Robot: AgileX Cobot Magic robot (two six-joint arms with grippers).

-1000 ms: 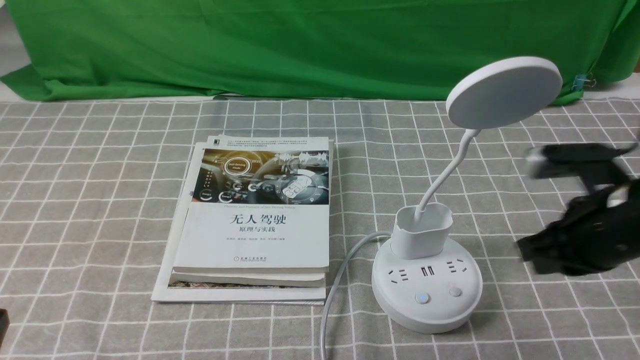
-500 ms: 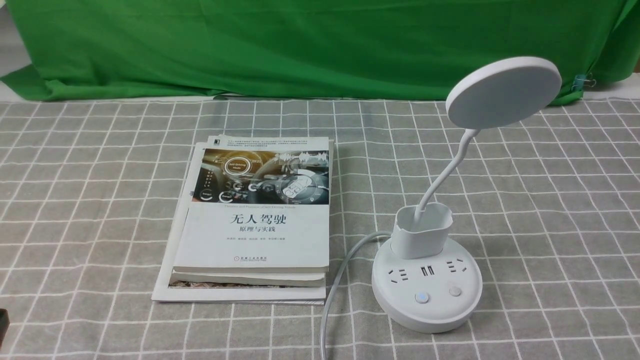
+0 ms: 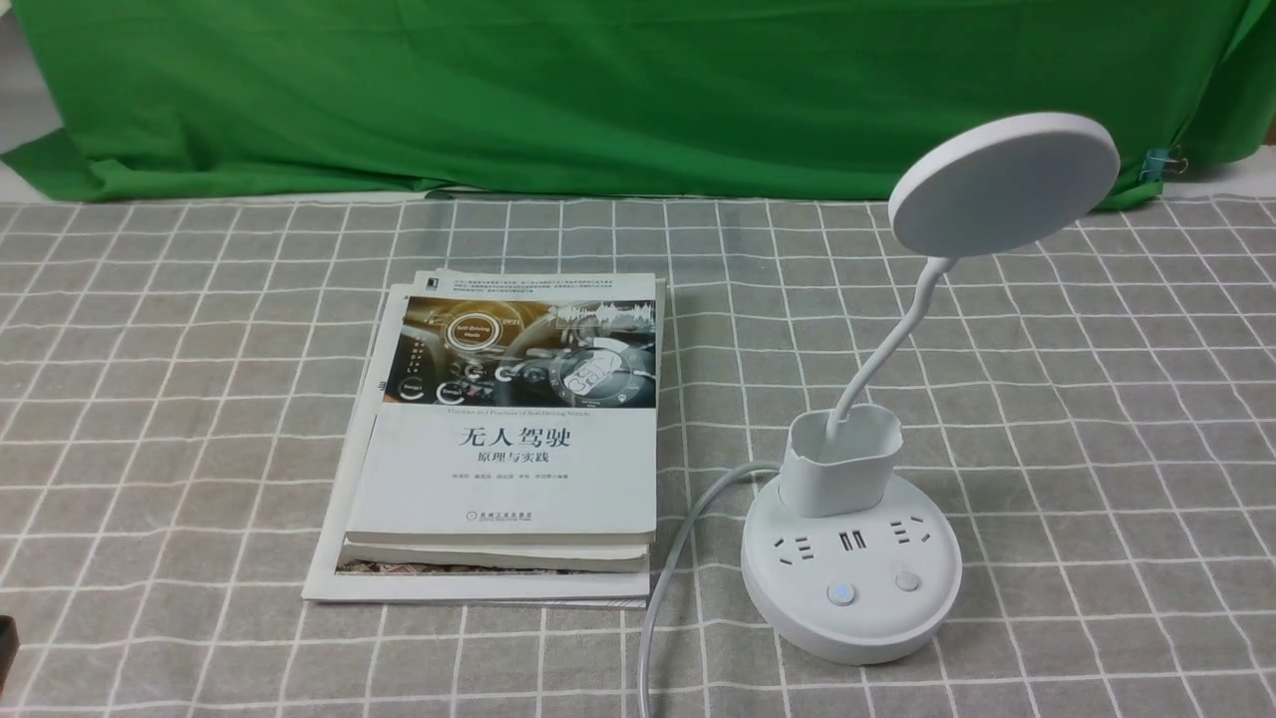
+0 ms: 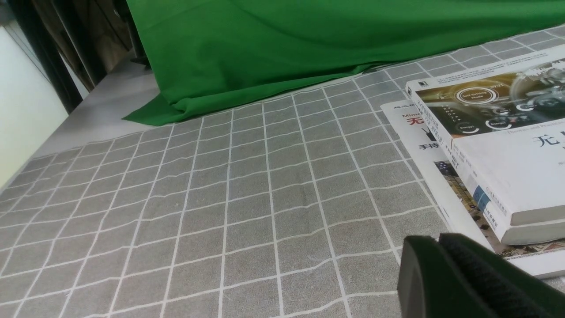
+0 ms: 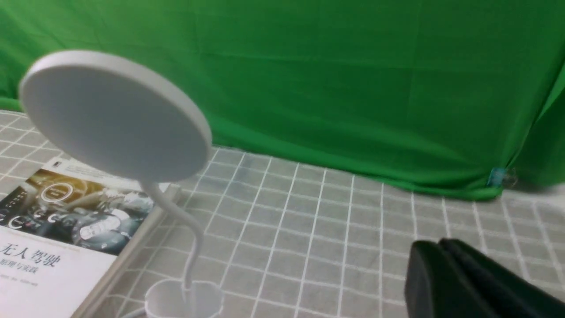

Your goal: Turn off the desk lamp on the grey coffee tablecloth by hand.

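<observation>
We take the desk lamp (image 3: 877,499) as our landmark. It stands upright on the grey coffee tablecloth (image 3: 1097,419), its neck rising from the pen cup to the disc head (image 3: 1005,183) behind and above the base. The two buttons (image 3: 842,595) sit on the near edge of the base, facing us, the left one showing a faint blue light. A stack of books (image 3: 508,439) lies just beside the lamp on its left, with the white cord (image 3: 678,558) curving between them.

Neither arm appears in the front view. In the right wrist view our right gripper (image 5: 446,260) shows its two dark fingers pressed together, holding nothing; the lamp's head (image 5: 114,115) lies ahead of it and off to the robot's left. Our left gripper (image 4: 441,256) is likewise closed and empty, on the far side of the books from the lamp.

We judge the right arm the nearer one: it would come in leftward and down onto the buttons.
</observation>
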